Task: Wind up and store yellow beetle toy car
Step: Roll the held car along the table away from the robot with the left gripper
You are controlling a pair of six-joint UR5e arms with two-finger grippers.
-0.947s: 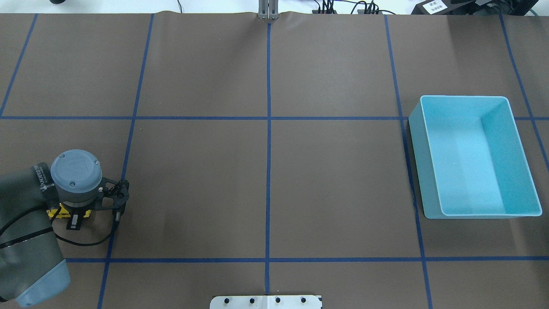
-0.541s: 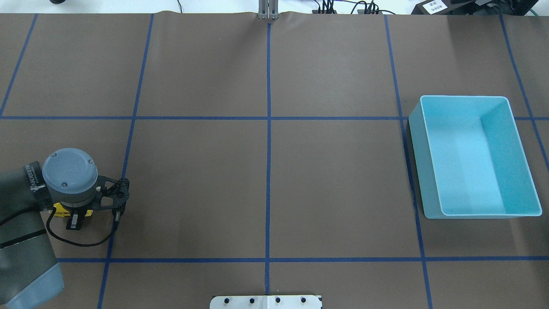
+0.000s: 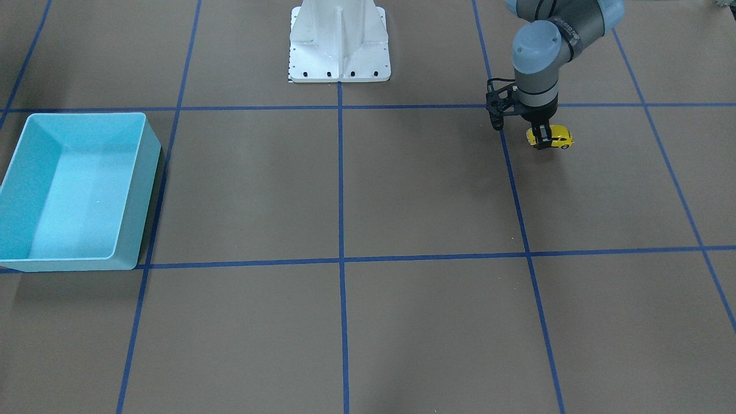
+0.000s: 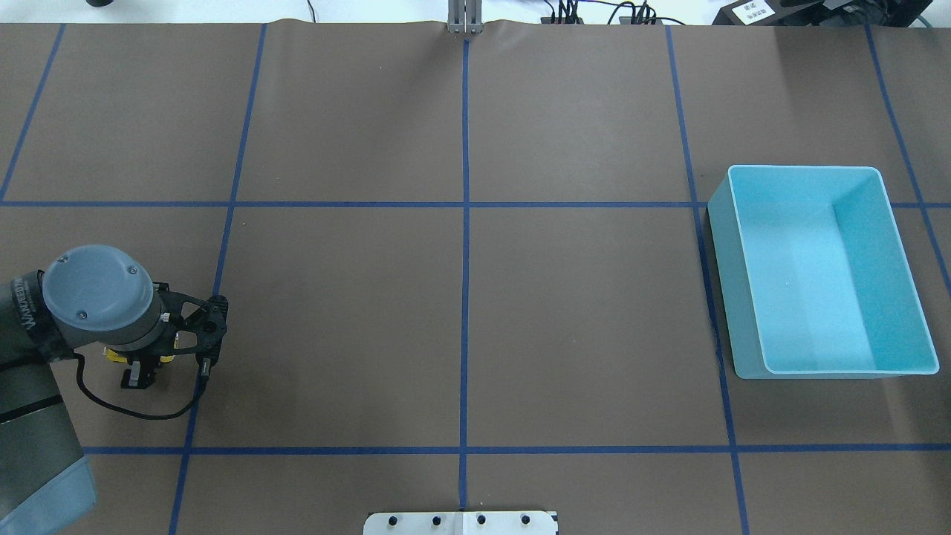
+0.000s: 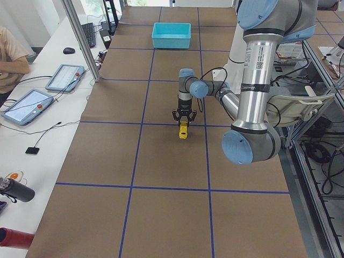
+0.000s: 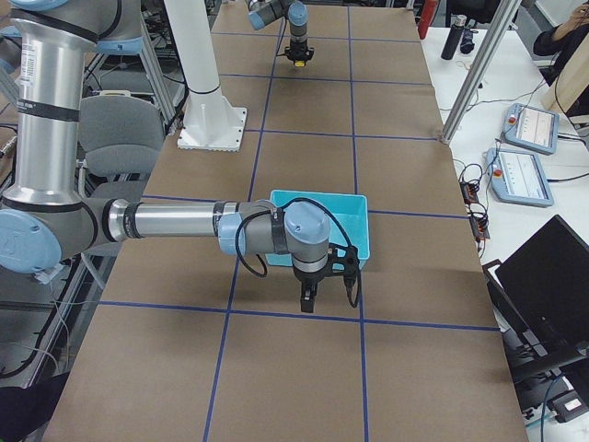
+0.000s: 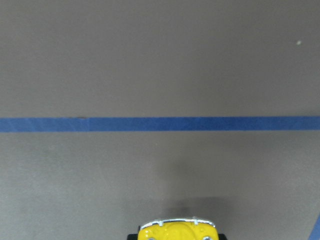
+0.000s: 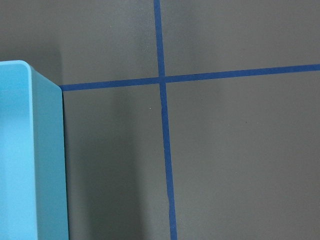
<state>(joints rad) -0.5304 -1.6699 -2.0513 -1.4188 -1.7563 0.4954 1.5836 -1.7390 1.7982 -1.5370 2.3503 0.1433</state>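
Observation:
The yellow beetle toy car (image 3: 556, 138) is held a little way up on the robot's left side of the table. My left gripper (image 3: 541, 140) points down at a slant and is shut on it. In the overhead view only yellow slivers of the car (image 4: 117, 357) show under the wrist, by the gripper (image 4: 140, 371). The left wrist view shows the car's front (image 7: 177, 230) at the bottom edge. The car also shows in the exterior left view (image 5: 183, 131). My right gripper (image 6: 308, 299) hangs beside the turquoise bin (image 6: 361, 230); I cannot tell whether it is open or shut.
The turquoise bin (image 4: 719, 282) is empty and stands far to the right, across the table from the car; it also shows in the front view (image 3: 137, 195). Blue tape lines grid the brown table. The robot's white base plate (image 3: 339, 69) stands at the near-robot edge.
In the overhead view the left wrist has swung toward the left edge and slightly up. The fingers and the car have shifted only a little. The bin has not moved.

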